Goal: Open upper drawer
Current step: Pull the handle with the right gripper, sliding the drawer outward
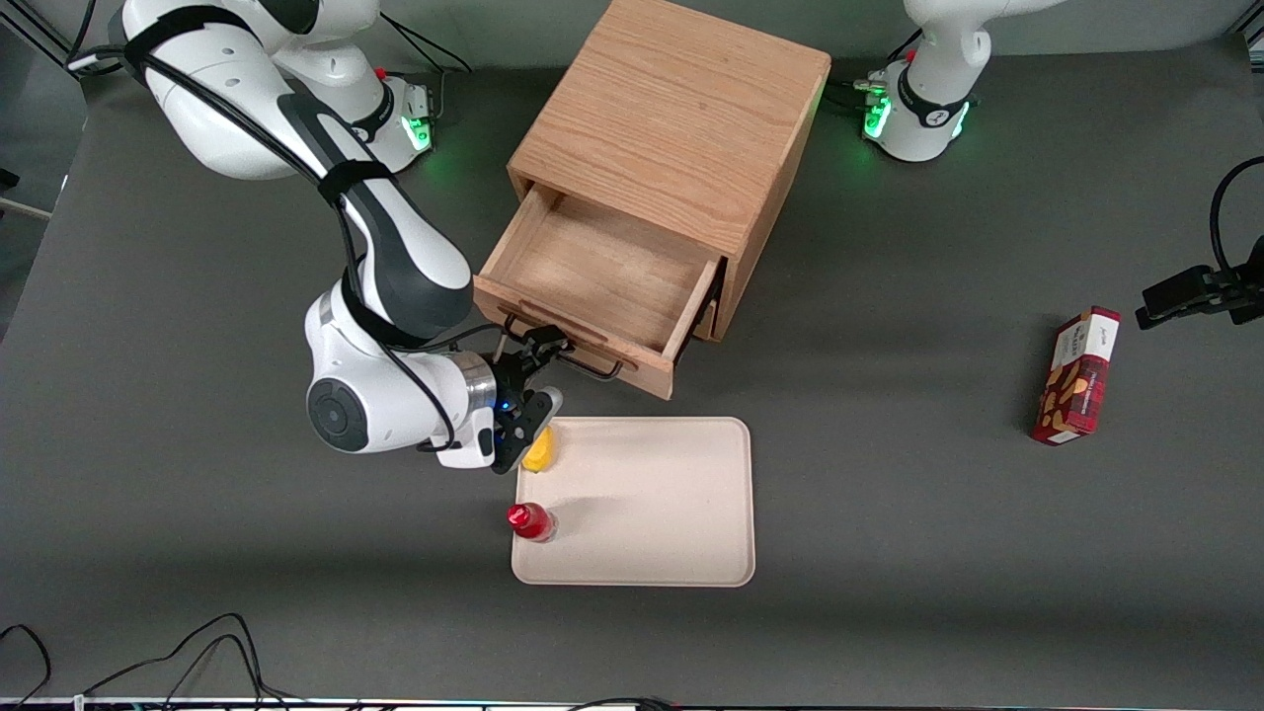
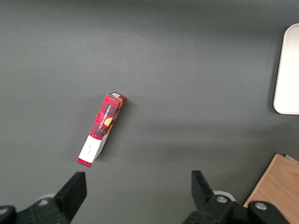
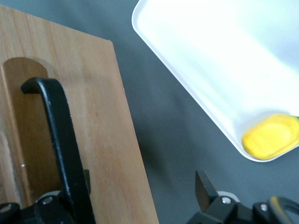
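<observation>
The oak cabinet [image 1: 671,118] stands at the middle of the table. Its upper drawer [image 1: 602,262] is pulled well out, and its shallow wooden box holds nothing. The thin black handle [image 1: 592,363] runs along the drawer's front. My right gripper [image 1: 533,346] is at the handle's end toward the working arm, just in front of the drawer front. In the right wrist view the handle [image 3: 56,126] crosses the light wood front [image 3: 103,116]. The gripper [image 3: 145,186] is open: one finger sits right beside the bar, the other hangs off the front's edge over the table. The lower drawer is mostly hidden.
A cream tray [image 1: 691,553] lies nearer the front camera than the drawer, also in the right wrist view [image 3: 210,56]. It holds a yellow object [image 1: 540,452] [image 3: 271,136] and a red bottle [image 1: 530,520]. A red box [image 1: 1078,375] [image 2: 100,129] lies toward the parked arm's end.
</observation>
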{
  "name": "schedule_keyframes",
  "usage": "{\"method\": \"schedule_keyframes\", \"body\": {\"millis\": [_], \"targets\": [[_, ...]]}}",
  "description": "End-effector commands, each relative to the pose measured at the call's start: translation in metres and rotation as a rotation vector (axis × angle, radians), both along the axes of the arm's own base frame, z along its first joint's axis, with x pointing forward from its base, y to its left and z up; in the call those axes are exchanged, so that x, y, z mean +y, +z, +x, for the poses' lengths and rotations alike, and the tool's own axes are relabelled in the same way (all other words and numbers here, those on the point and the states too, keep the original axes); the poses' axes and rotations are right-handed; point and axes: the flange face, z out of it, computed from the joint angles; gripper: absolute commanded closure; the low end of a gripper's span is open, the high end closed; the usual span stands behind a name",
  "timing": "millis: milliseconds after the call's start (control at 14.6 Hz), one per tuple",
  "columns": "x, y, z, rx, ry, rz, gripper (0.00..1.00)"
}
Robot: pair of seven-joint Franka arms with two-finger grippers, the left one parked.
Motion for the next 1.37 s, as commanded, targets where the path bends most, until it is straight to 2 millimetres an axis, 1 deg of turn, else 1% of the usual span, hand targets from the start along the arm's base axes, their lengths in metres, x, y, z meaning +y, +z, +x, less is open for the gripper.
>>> {"method": "schedule_keyframes", "body": {"millis": [0, 206, 412, 550, 893, 962, 1031, 1237, 1305], "targets": [[-0.002, 0.021, 0.005, -0.015, 0.016, -0.001, 0.00], [-0.004, 0.026, 0.001, -0.009, 0.040, -0.028, 0.00], [-0.009, 0.028, 0.003, -0.037, 0.058, -0.065, 0.00], [-0.010, 0.025, 0.006, -0.045, 0.061, -0.077, 0.00], [-0.013, 0.030, 0.023, -0.076, 0.044, -0.057, 0.00], [-0.014, 0.030, 0.028, -0.081, 0.036, -0.053, 0.00], [-0.021, 0.027, 0.036, -0.089, 0.020, -0.057, 0.00], [-0.022, 0.020, 0.044, -0.097, 0.010, -0.053, 0.00], [-0.023, 0.020, 0.047, -0.102, 0.006, -0.051, 0.00]]}}
